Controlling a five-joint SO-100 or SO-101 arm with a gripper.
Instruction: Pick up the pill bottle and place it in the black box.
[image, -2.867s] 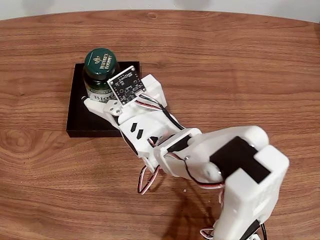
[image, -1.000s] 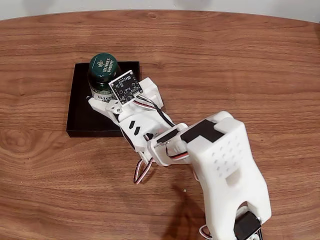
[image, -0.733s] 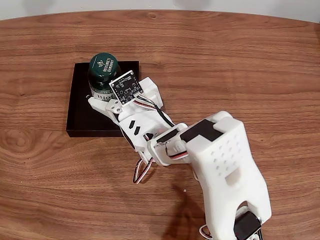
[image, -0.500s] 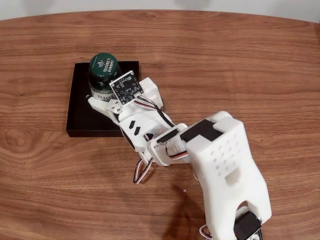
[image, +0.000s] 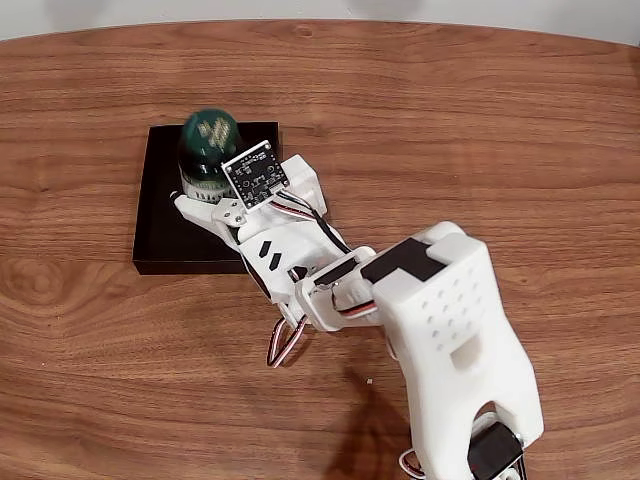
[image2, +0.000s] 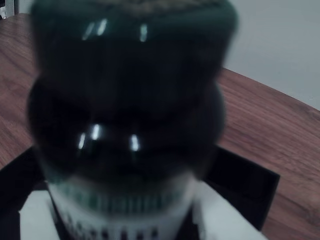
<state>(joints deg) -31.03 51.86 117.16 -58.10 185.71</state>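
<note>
The pincer (image: 203, 200) is releasing the bottle (image: 208, 150) between its fingers, over the box (image: 160, 225). Placing step: I judge it must next back away.

Just a brown wood-grain worktop (image: 480, 130) with a rounded far edge, and a pale wall (image2: 280, 45) behind it.

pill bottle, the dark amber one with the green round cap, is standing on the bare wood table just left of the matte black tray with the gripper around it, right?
Not quite. The fixed view shows the dark amber pill bottle over the matte black tray itself, near its back edge, not on the bare wood table left of it. The gripper is at it, as you say.
</note>
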